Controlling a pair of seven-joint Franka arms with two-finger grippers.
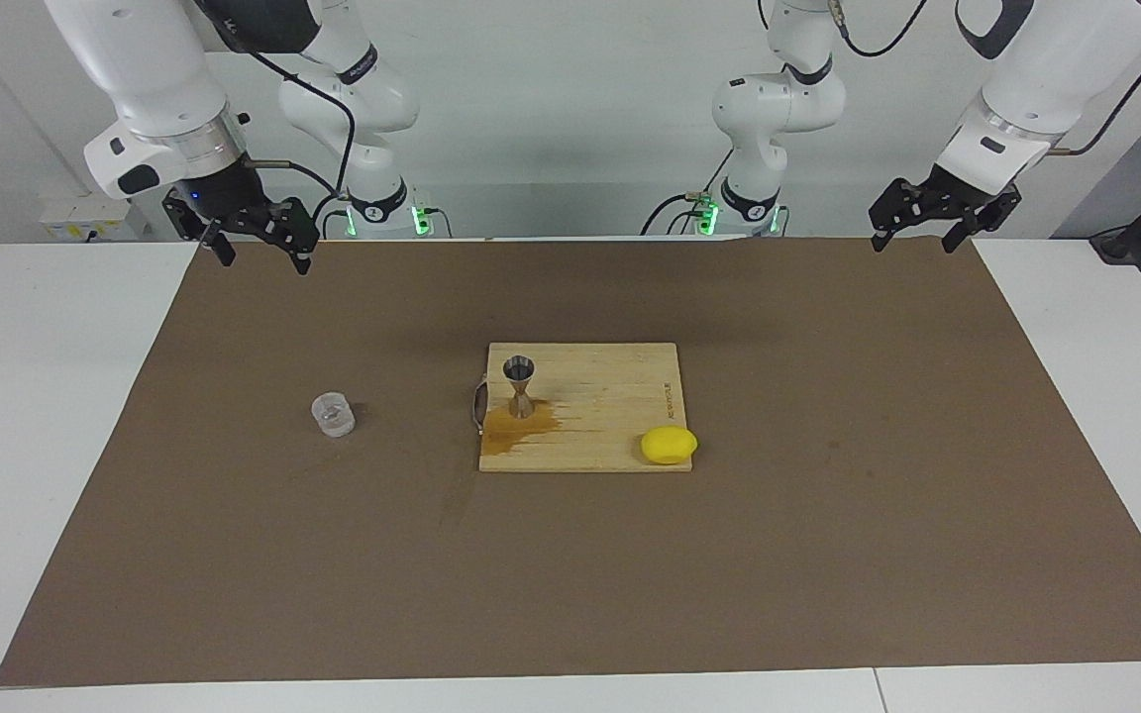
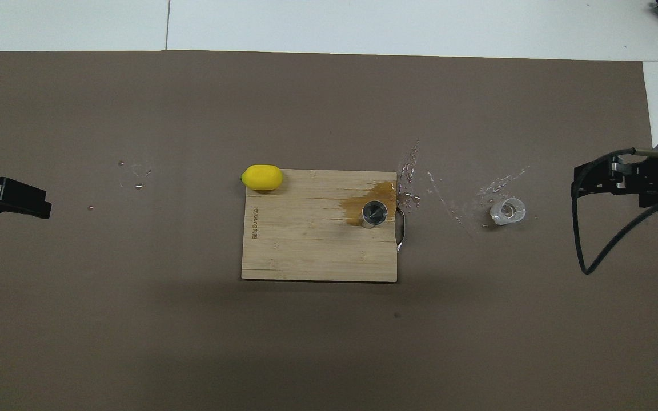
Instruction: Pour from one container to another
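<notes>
Wordmark too small to read on wooden cutting board (image 1: pixel 620 396) edge

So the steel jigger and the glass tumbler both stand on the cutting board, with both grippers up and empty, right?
Not quite. Only the jigger stands on the cutting board; the facing view shows the glass tumbler on the brown mat, toward the right arm's end. The left gripper and right gripper are up and empty.
</notes>
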